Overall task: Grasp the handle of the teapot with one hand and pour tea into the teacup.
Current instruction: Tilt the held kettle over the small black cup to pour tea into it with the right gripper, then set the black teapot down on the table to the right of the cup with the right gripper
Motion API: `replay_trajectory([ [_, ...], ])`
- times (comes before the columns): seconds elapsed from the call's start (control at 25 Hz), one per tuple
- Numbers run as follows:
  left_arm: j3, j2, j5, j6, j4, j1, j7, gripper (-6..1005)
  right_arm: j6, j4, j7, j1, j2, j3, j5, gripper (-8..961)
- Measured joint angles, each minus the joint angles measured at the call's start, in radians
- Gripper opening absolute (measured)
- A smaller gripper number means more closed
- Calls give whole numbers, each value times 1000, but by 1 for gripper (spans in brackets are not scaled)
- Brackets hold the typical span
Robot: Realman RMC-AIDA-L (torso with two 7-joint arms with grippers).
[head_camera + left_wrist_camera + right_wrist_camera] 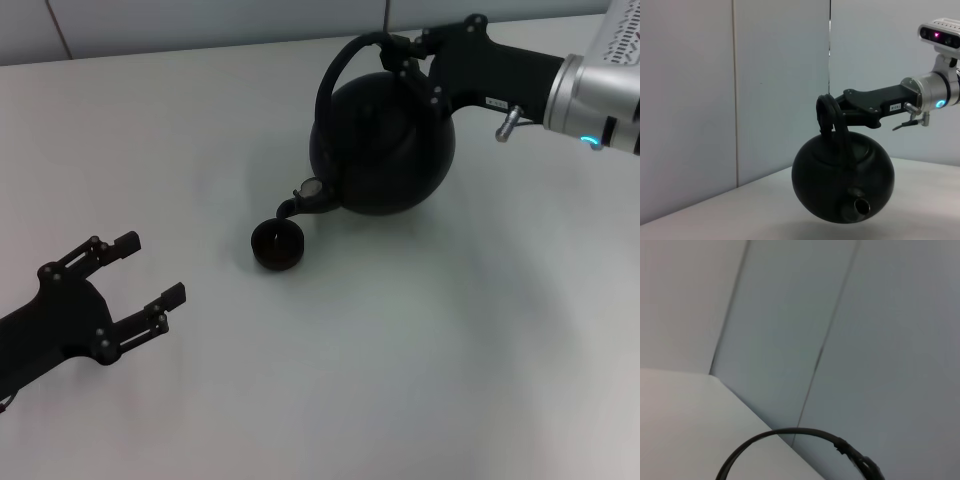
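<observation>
I take the teapot (385,140) as my landmark. Under it lies the pale worktop (420,360), which carries everything; I see the teapot lifted clear of it in the left wrist view, with a shadow below and its round black body tilted so the short spout (298,203) points down.

My right arm reaches in from the side of the teapot opposite the spout. Its right tool (408,48) is clenched on the handle (345,62), at the top of the hoop above the teapot's body; from the left wrist camera I see the dark fingers wrapped around that same hoop. From the right wrist camera I only get an arc of the handle against the wall panels.

My left tool (140,285) hovers low above the worktop, well apart from the teapot on the spout side, its fingers spread and holding nothing.

The teacup (277,243) stands on the worktop just below the teapot's spout tip, its mouth upward.
</observation>
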Motion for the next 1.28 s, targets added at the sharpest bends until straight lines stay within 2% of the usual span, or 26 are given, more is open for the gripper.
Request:
replay_trajectory([
  [0.24, -2, 0, -9, 2, 0, 0, 0, 734, 12, 7, 114, -19, -1, 4, 4, 88],
  [0.56, -2, 0, -12, 4, 0, -7, 0, 730, 14, 24, 136, -25, -1, 12, 9, 89],
  [0.84, -2, 0, -12, 6, 0, -8, 1, 728, 5, 30, 137, -48, 0, 12, 77, 89],
  [1.28, 6, 2, -12, 3, 0, -10, 10, 723, -9, -36, 183, -212, -3, 16, 304, 88],
])
